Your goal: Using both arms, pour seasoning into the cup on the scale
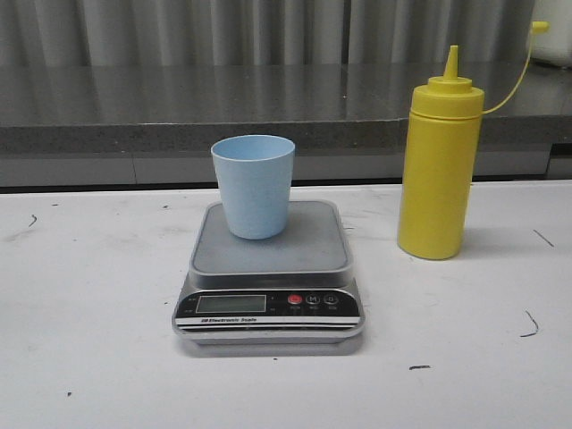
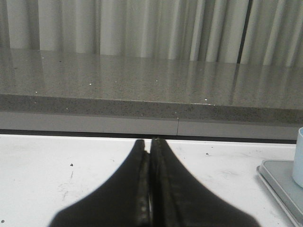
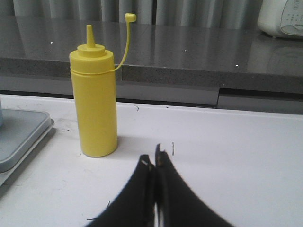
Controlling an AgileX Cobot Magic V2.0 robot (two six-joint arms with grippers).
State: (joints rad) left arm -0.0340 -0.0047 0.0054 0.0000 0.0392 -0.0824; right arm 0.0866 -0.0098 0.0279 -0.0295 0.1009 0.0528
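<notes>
The light blue cup stands upright at the back of the scale's grey platform in the middle of the white table. The yellow seasoning bottle stands upright to the right of the scale, its cap hanging open on the tether. Neither gripper shows in the front view. My left gripper is shut and empty, left of the scale, whose edge and cup edge show. My right gripper is shut and empty, near the bottle and a little to its right.
A dark grey counter ledge runs along the back of the table, with a curtain behind it. A white appliance sits on the ledge at the far right. The scale's panel with LCD and buttons faces the front.
</notes>
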